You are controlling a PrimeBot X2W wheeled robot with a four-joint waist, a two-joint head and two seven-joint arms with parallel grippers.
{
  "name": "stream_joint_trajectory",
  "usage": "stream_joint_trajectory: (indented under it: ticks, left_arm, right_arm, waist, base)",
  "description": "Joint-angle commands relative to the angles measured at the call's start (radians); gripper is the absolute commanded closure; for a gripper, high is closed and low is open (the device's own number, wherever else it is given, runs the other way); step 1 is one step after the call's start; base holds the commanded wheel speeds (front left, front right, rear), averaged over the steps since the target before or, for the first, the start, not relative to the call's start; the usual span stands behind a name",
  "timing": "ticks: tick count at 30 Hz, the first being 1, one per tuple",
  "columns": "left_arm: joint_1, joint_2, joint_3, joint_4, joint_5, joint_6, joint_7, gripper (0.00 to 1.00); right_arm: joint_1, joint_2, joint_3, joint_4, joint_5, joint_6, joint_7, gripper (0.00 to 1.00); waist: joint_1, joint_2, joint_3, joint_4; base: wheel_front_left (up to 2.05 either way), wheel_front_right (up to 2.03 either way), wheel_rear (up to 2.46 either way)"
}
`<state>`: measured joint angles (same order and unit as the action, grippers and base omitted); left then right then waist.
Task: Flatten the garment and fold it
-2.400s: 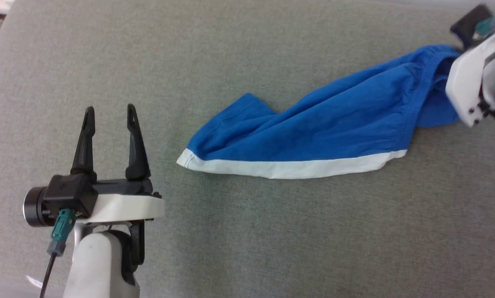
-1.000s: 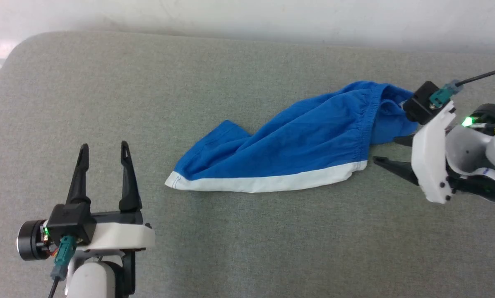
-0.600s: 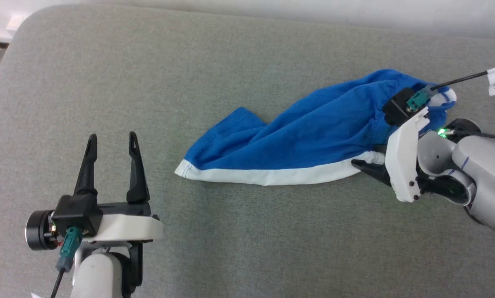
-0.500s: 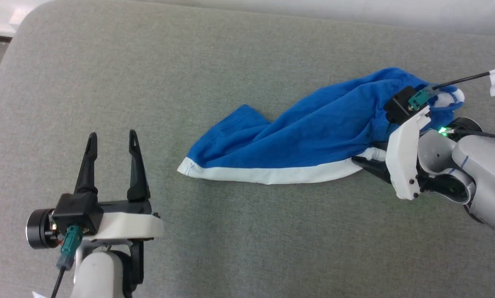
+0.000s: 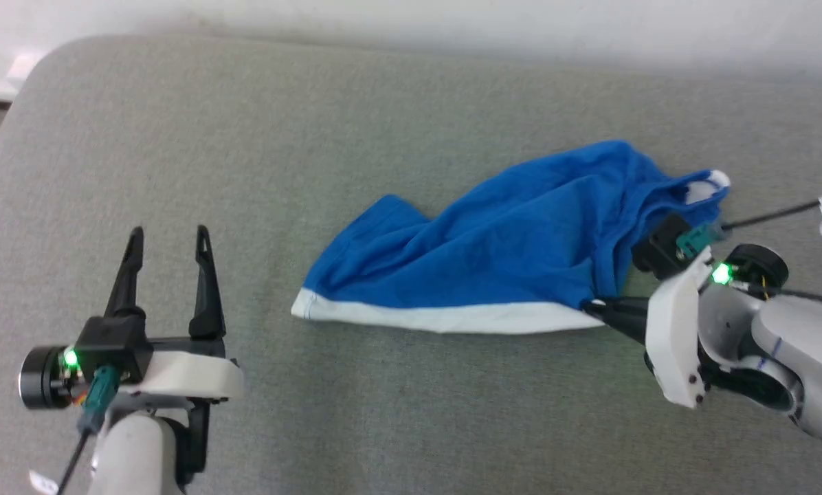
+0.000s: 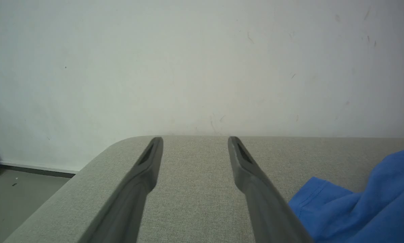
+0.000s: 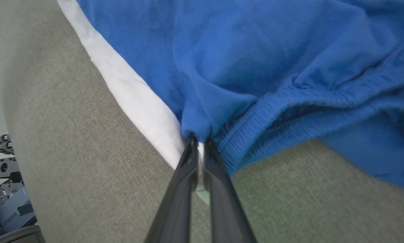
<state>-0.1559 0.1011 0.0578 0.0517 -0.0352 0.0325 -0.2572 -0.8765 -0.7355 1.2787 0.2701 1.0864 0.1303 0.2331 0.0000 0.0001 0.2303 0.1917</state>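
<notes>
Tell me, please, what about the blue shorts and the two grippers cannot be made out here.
Head view: the camera block of the right gripper covers part of the waistband of the blue shorts; folds hide the lower layer.
Right wrist view: the shut fingers hide how many layers are pinched; top and right edges crop the shorts.
Left wrist view: the right edge crops the shorts near the left gripper.

This looks like a robot test room or a laboratory, not a home. The tabletop is covered with plain grey fabric and has a rounded corner. Behind it is a bare white wall with small scuff marks. Below the wall run a dark skirting strip and a grey floor. Beside the tabletop stand grey and black devices with cables.
</notes>
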Motion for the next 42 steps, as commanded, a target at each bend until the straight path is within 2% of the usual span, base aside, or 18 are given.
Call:
stream_joint_trajectory:
  ticks: [1, 4, 6, 8, 12, 13, 19, 24, 26, 29, 33, 38, 39, 40, 42]
  left_arm:
    - [-0.035, 0.030, -0.003, 0.044, 0.009, -0.028, -0.005, 0.00]
    - [-0.098, 0.095, -0.034, 0.151, 0.022, -0.095, 0.015, 0.00]
    - [-0.154, 0.131, -0.073, 0.199, 0.014, -0.134, 0.084, 0.00]
    - [-0.200, 0.167, -0.134, 0.236, -0.014, -0.156, 0.196, 0.00]
    - [-0.271, 0.273, -0.344, 0.248, -0.137, -0.162, 0.424, 0.00]
    - [-0.271, 0.273, -0.344, 0.248, -0.137, -0.162, 0.424, 0.00]
    - [-0.348, 0.419, -0.616, 0.179, -0.441, -0.163, 0.717, 0.00]
    - [-0.399, 0.511, -0.761, 0.148, -0.626, -0.163, 0.915, 0.00]
    - [-0.417, 0.527, -0.798, 0.157, -0.674, -0.163, 0.953, 0.00]
    - [-0.436, 0.523, -0.835, 0.200, -0.734, -0.163, 0.981, 0.00]
    - [-0.459, 0.500, -0.887, 0.268, -0.767, -0.163, 0.988, 0.00]
    - [-0.496, 0.496, -1.007, 0.315, -0.752, -0.163, 0.996, 0.00]
    - [-0.502, 0.496, -1.028, 0.323, -0.756, -0.163, 0.998, 0.39]
    - [-0.508, 0.497, -1.047, 0.329, -0.762, -0.163, 0.997, 1.00]
    - [-0.520, 0.500, -1.075, 0.330, -0.781, -0.163, 0.984, 1.00]
  right_arm:
    - [0.025, -0.017, 0.001, -0.026, -0.010, 0.000, -0.017, 1.00]
    - [0.055, -0.041, 0.001, -0.061, -0.017, 0.000, -0.038, 1.00]
    - [0.069, -0.049, 0.000, -0.066, -0.024, 0.000, -0.058, 1.00]
    - [0.081, -0.045, -0.003, -0.062, -0.026, 0.000, -0.076, 1.00]
    - [0.093, -0.022, -0.005, -0.047, -0.039, 0.000, -0.101, 1.00]
    - [0.093, -0.022, -0.005, -0.047, -0.039, 0.000, -0.101, 1.00]
    - [0.101, 0.010, -0.006, -0.024, -0.045, 0.000, -0.125, 1.00]
    - [0.097, 0.031, -0.005, -0.008, -0.057, 0.000, -0.133, 1.00]
    - [0.094, 0.039, -0.004, -0.004, -0.064, 0.000, -0.136, 1.00]
    - [0.089, 0.054, -0.003, 0.002, -0.073, 0.000, -0.137, 1.00]
    - [0.077, 0.073, -0.002, 0.007, -0.090, 0.000, -0.131, 1.00]
    - [0.066, 0.087, 0.000, 0.013, -0.109, 0.000, -0.125, 1.00]
    - [0.066, 0.089, 0.000, 0.013, -0.111, 0.000, -0.126, 1.00]
    - [0.066, 0.092, 0.000, 0.012, -0.113, 0.000, -0.129, 1.00]
    - [0.067, 0.095, 0.000, 0.012, -0.118, 0.000, -0.139, 1.00]
  waist:
    - [0.0000, -0.0001, -0.050, -0.042]
    - [0.0000, -0.0001, -0.069, -0.058]
    - [0.0000, -0.0001, -0.075, -0.065]
    - [0.0000, -0.0001, -0.078, -0.074]
    - [0.0000, -0.0001, -0.078, -0.092]
    - [0.0000, -0.0001, -0.078, -0.092]
    - [0.0000, -0.0001, -0.079, -0.104]
    - [0.0000, -0.0001, -0.077, -0.114]
    - [0.0000, -0.0001, -0.073, -0.118]
    - [0.0000, -0.0001, -0.062, -0.127]
    - [0.0000, -0.0001, -0.044, -0.143]
    - [0.0000, -0.0001, -0.030, -0.157]
    - [0.0000, -0.0001, -0.029, -0.158]
    - [0.0000, -0.0001, -0.030, -0.160]
    - [0.0000, -0.0001, -0.037, -0.161]
  base:
    - [0.00, 0.00, 0.00]
    - [0.00, 0.00, 0.00]
    - [0.00, 0.00, 0.00]
    - [0.00, 0.00, 0.00]
    - [0.00, 0.00, 0.00]
    - [0.00, 0.00, 0.00]
    - [0.00, 0.00, 0.00]
    - [0.00, 0.00, 0.00]
    - [0.00, 0.00, 0.00]
    - [0.00, 0.00, 0.00]
    - [0.00, 0.00, 0.00]
    - [0.00, 0.00, 0.00]
    - [0.00, 0.00, 0.00]
    - [0.00, 0.00, 0.00]
    - [0.00, 0.00, 0.00]
